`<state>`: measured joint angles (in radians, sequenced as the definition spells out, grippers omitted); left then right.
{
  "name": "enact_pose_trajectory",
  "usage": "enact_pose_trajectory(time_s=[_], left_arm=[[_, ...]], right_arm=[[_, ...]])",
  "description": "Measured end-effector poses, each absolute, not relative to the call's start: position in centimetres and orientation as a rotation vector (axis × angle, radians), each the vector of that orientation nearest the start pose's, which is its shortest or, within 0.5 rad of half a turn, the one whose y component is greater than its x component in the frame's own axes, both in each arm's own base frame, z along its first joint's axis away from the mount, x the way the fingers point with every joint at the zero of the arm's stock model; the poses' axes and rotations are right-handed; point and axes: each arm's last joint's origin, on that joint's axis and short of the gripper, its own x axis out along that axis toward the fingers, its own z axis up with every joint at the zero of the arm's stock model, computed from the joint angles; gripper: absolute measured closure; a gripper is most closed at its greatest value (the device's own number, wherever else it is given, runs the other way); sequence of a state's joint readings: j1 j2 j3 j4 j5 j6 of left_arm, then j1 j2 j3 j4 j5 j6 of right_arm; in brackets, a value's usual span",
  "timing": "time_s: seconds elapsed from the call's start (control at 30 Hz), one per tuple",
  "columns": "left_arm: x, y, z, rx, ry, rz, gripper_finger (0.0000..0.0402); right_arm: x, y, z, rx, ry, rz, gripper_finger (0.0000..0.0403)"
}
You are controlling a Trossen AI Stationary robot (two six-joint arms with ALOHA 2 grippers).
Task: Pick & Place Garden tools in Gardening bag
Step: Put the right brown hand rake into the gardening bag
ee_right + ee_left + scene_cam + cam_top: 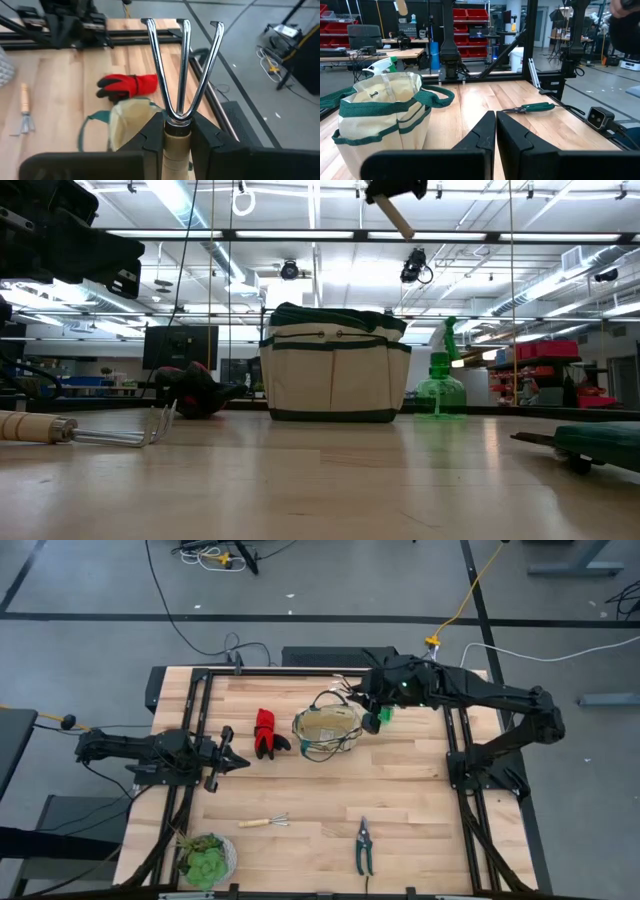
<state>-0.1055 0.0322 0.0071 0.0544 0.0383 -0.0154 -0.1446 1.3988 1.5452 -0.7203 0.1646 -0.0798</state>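
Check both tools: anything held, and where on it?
Right tool, above the bag, holds a three-pronged hand fork, clamped at the top of its wooden handle just below the metal prongs. Left tool is shut, holding nothing.

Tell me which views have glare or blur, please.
Low view: bright ceiling lights reflect on the table, and the rake handle near the camera is blurred. Right wrist view: highlights shine on the fork's metal tines, and the bag below is soft. High view: even light.
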Motion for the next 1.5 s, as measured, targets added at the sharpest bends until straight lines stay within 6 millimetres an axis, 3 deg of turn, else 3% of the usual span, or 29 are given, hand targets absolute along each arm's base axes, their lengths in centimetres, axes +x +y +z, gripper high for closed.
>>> enact_pose_trajectory(time_s=[0.37, 0.67, 1.13, 1.5], left_arm=[[9.9, -1.2, 16.9, -0.016, -0.028, -0.144, 0.0381], [9.9, -1.2, 16.9, -0.016, -0.028, -0.144, 0.0381], [9.9, -1.2, 16.8, -0.016, -0.027, -0.144, 0.0381], [9.9, -1.2, 16.9, -0.016, -0.028, -0.144, 0.0381]], right_arm=[[28.7, -7.4, 40.1, -0.097, 0.619, -0.353, 0.0346], [28.5, -8.3, 39.9, -0.110, 0.638, -0.371, 0.0346], [32.6, -8.5, 35.6, -0.135, 0.778, -0.266, 0.0346], [34.4, -8.0, 33.4, -0.140, 0.833, -0.120, 0.0346]])
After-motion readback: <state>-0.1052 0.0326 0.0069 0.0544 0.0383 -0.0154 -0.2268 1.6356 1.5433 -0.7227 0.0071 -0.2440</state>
